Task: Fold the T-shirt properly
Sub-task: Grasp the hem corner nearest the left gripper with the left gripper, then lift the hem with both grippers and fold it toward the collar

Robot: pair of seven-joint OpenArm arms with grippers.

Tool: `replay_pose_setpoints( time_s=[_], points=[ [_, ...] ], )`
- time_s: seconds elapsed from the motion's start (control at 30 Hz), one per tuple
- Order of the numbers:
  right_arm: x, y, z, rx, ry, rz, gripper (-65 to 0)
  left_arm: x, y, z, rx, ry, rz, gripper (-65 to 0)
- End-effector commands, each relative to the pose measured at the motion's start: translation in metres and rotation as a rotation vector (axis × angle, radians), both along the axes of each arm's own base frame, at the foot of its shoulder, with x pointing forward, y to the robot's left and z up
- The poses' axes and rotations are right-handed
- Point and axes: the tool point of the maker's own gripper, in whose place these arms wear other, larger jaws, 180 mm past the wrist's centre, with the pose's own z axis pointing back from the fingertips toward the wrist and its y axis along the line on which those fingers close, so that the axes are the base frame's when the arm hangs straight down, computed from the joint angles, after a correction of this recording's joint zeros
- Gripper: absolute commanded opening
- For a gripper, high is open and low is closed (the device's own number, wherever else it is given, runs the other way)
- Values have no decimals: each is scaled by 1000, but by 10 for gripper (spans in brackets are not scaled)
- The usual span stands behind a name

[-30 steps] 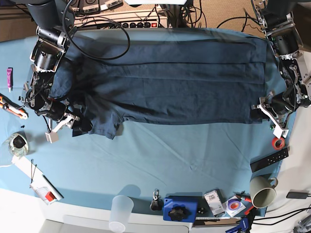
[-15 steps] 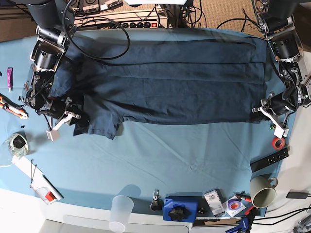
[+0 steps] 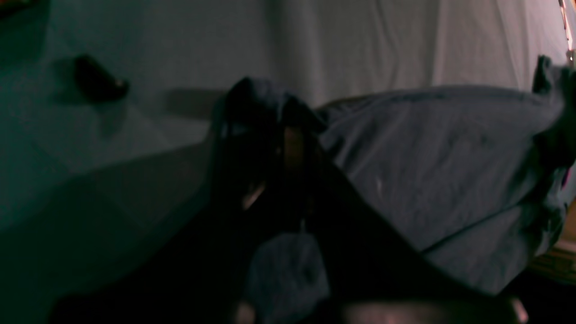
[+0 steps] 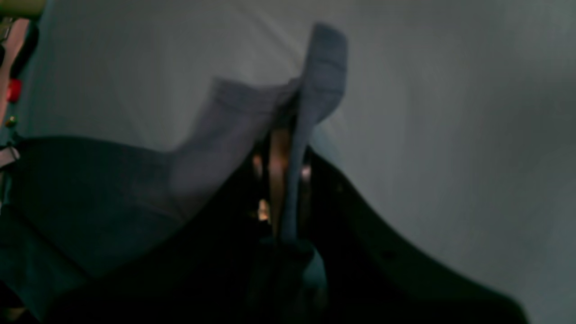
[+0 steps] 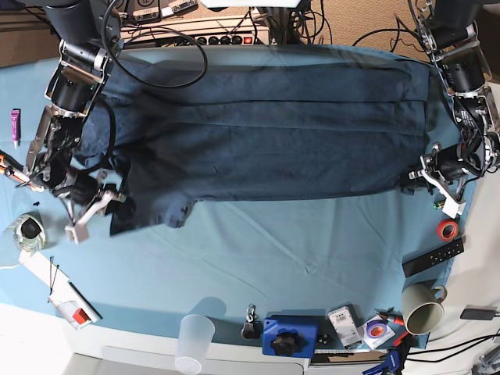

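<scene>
Base view: the T-shirt (image 5: pixel 266 125) lies spread lengthwise across the far half of the table cloth (image 5: pixel 273 258), partly folded along its length, with one sleeve hanging toward the near side at the view's left. The right gripper (image 5: pixel 109 197), at the view's left, is clamped on the cloth of that sleeve end. The left gripper (image 5: pixel 419 176), at the view's right, is clamped on the near corner of the hem end.

Right wrist view: the jaws are closed on a thin fold of T-shirt (image 4: pixel 252 130) fabric, which stands up limp between them.

Left wrist view: the picture is dark and blurred, but bunched T-shirt (image 3: pixel 441 157) fabric shows pinched at the closed jaws.

Handling, as judged: the garment is light, soft and wholly without stiffness. It will sag, drag and wrinkle between the two held points, and thin cotton may slip from a shallow pinch. The best holds are seamed edges: hem corners, sleeve cuffs and shoulder seams, taken evenly by both arms.

Markings: no label, brand or writing on the T-shirt can be read in any view.
</scene>
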Motion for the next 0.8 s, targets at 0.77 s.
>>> replay_pose_setpoints(
  time_s=[0.77],
  points=[
    [-55,15,36,-203,-117,131,-650,-23,17,63,-205,-145,30,-650]
  ],
)
